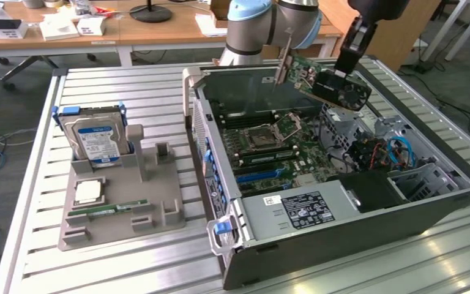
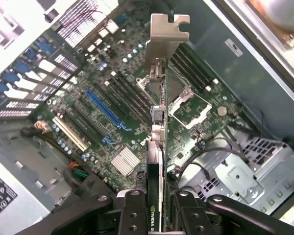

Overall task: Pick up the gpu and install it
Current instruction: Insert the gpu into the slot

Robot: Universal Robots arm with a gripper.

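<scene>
Pinching the gpu [image 2: 156, 166] between them, your gripper's [image 2: 158, 208] jaws press on both faces of the card at the end away from its silver bracket [image 2: 165, 34]. You have the card in the air, tilted, above the open computer case [image 1: 341, 239] and clear of the motherboard [image 1: 278, 153] below. In the exterior view its fan side faces the camera and the bracket points toward the arm's base.

Beyond the card in the wrist view lie the cpu socket [image 2: 188, 105] and the dark memory slots [image 2: 196, 63]. Off to one side run a long blue slot [image 2: 106, 110], a white slot [image 2: 71, 133] and a small finned heatsink [image 2: 125, 160].

Near the card, on the exterior view's right, stand the perforated drive cage [image 1: 345, 125] and a tangle of blue cables [image 1: 400, 150]. The power supply [image 1: 300, 208] sits in the near corner of the case.

Well apart, on the exterior view's left, a grey holder [image 1: 129, 214] carries the hard drive [image 1: 96, 138] upright, a processor chip [image 1: 88, 192] and a green memory stick [image 1: 108, 210].
</scene>
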